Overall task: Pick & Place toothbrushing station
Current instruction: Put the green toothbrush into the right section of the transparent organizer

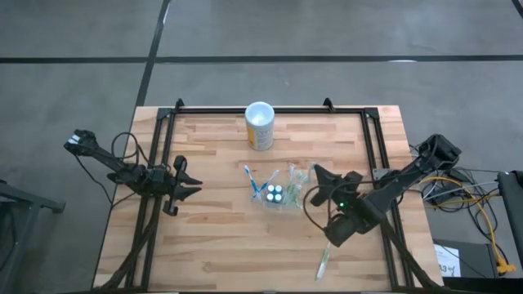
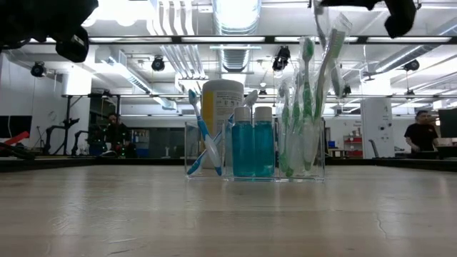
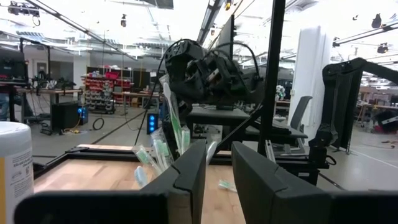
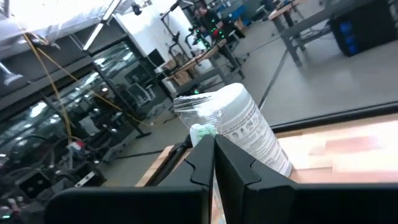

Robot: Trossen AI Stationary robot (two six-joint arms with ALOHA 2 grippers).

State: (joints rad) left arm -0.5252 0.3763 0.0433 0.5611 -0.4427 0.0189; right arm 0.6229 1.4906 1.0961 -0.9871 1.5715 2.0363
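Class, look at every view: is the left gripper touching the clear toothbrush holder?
Apart. The high view shows bare wood between the left gripper and the clear toothbrush holder.

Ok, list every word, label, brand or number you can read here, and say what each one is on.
No text can be read in any view.
White canister: grey print runs along its side, too blurred to read.
The same canister in the left wrist view: small print lines, too small to read.
Blue bottles: no label visible.
Tag beside the table: marks, too small to read.
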